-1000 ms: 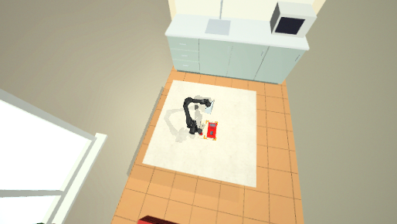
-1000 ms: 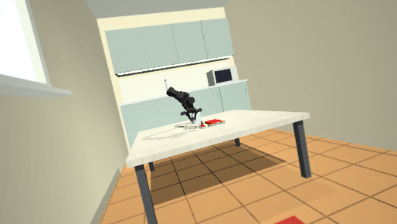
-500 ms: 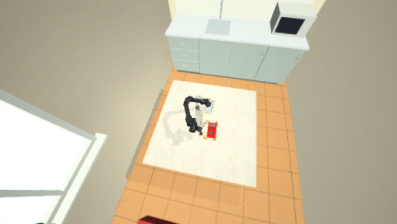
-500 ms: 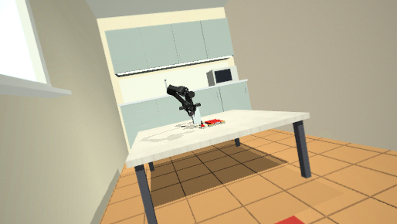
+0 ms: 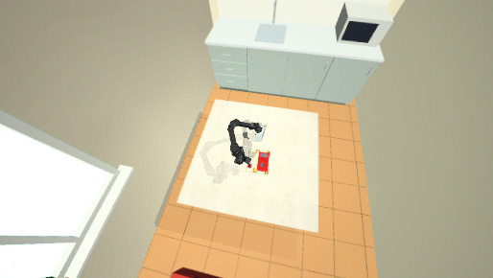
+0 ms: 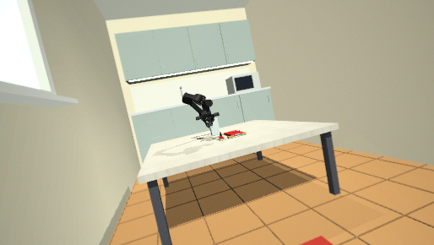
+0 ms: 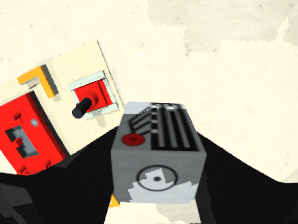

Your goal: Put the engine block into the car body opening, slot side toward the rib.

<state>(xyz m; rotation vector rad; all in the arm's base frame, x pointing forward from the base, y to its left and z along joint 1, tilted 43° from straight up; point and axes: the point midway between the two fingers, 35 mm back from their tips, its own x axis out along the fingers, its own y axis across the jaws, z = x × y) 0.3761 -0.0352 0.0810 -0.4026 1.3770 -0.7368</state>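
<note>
My gripper (image 7: 154,135) is shut on the grey engine block (image 7: 158,172), which has dark slots and a red round mark on its top side. The block is held above the table, to the right of the car body in the wrist view. In the top and exterior views the gripper (image 5: 248,162) (image 6: 210,125) is beside the car body, and the block cannot be made out. The red car body (image 5: 263,160) (image 6: 233,133) (image 7: 46,136) lies flat, cut off by the left edge of the wrist view. A grey recess with a red part shows in it; the rib cannot be made out for certain.
A red piece (image 7: 103,95) (image 5: 249,166) with a black peg sits in a pale holder between block and car body. Orange corner brackets (image 7: 44,73) stand around the body on a cream board (image 7: 65,62). A pale panel (image 5: 260,134) (image 6: 215,127) stands behind, near the arm.
</note>
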